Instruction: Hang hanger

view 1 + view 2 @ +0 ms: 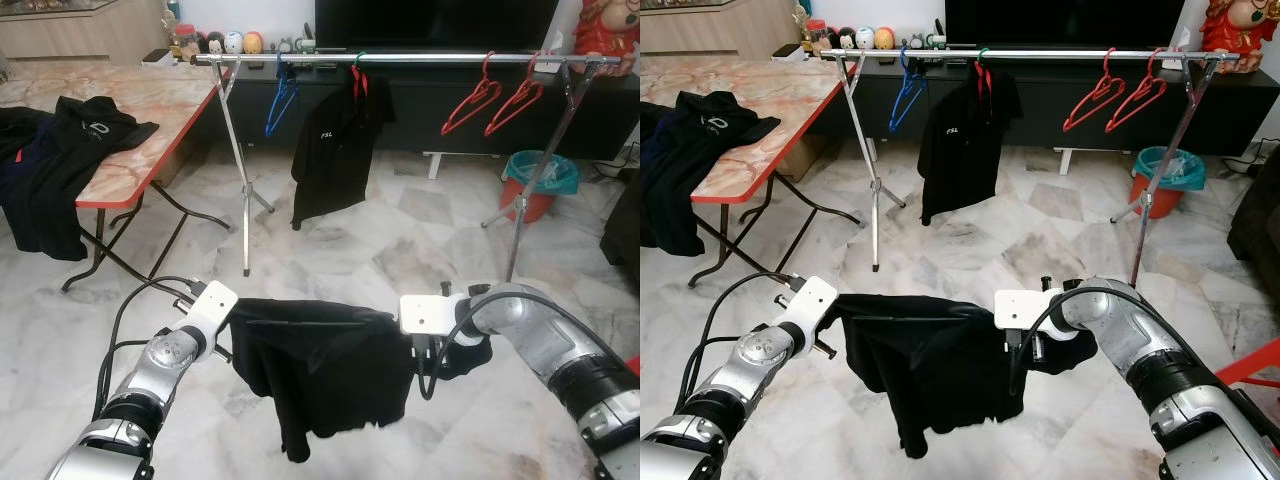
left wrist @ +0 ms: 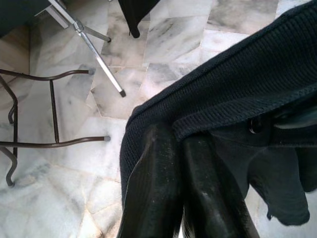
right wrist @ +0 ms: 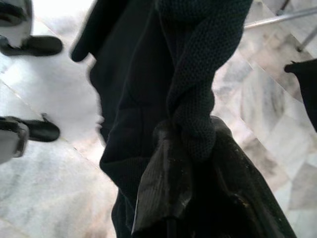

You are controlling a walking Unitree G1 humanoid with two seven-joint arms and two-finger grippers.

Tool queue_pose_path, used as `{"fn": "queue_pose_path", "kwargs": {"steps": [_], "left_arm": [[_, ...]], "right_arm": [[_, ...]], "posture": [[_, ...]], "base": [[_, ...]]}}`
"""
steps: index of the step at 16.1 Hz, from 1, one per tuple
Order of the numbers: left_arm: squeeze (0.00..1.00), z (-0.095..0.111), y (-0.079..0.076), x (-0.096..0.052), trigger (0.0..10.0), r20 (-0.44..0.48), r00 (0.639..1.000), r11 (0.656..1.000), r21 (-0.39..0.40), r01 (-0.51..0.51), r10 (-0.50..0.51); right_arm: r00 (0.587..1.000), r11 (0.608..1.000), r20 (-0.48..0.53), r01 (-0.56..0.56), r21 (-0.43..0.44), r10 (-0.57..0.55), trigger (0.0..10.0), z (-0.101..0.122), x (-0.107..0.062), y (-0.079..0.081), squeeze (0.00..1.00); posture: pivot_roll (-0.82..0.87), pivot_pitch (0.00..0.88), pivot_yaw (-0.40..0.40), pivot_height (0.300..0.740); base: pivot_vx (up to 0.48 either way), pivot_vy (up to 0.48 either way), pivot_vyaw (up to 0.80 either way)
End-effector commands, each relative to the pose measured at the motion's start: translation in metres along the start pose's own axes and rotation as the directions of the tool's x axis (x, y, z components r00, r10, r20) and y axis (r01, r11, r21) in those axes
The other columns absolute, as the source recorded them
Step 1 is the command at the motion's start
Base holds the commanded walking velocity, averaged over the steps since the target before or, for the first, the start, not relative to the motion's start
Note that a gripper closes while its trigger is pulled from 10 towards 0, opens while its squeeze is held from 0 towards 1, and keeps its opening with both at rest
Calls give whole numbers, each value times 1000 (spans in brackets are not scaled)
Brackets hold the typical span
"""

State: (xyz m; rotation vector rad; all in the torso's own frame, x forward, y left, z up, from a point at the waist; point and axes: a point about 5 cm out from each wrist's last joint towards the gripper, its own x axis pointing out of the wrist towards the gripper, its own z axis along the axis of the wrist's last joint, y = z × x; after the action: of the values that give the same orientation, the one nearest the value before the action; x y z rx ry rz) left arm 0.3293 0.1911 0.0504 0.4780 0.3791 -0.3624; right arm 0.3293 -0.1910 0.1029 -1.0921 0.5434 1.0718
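Observation:
A black shirt (image 1: pixel 320 370) hangs stretched between my two grippers, low over the marble floor. My left gripper (image 1: pixel 232 335) is shut on its left edge; in the left wrist view the fingers (image 2: pixel 163 168) pinch a ribbed hem (image 2: pixel 223 106). My right gripper (image 1: pixel 408 338) is shut on the right edge, where the fingers (image 3: pixel 168 183) clamp a twisted bunch of cloth (image 3: pixel 195 99). Ahead stands a metal clothes rack (image 1: pixel 420 60) holding a blue hanger (image 1: pixel 281 105), a black shirt on a hanger (image 1: pixel 335 150) and two red hangers (image 1: pixel 497 100).
A folding table (image 1: pixel 150 110) with dark clothes (image 1: pixel 60 160) stands at the left, its legs reaching the floor near me. A teal-lined red bin (image 1: pixel 538 180) sits by the rack's right leg (image 1: pixel 525 200). A dark TV cabinet (image 1: pixel 440 100) runs behind the rack.

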Motion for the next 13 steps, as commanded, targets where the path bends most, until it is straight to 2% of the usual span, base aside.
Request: {"fn": "queue_pose_path", "kwargs": {"steps": [1,6,9,13], "left_arm": [[0,-3,9,-3,10000,-26,1000,1000,22,-7,8],[0,-9,3,-5,10000,-57,996,998,22,63,-62],[0,-12,-1,-6,10000,-73,992,994,28,103,-100],[0,-18,-9,-7,10000,-98,979,983,21,180,-177]], "right_arm": [[997,997,-29,68,-20,-69,0,-3,-9,-13,0],[979,979,-33,199,-51,-201,0,1,-12,-28,0],[972,971,-25,232,-57,-234,0,2,-13,-31,0],[946,943,10,325,-73,-325,0,9,-14,-40,0]], "posture": [[-48,0,51,719],[-49,0,52,719],[-48,0,52,719],[-47,0,52,719]], "base": [[0,0,0],[0,0,0],[0,0,0],[0,0,0]]}}
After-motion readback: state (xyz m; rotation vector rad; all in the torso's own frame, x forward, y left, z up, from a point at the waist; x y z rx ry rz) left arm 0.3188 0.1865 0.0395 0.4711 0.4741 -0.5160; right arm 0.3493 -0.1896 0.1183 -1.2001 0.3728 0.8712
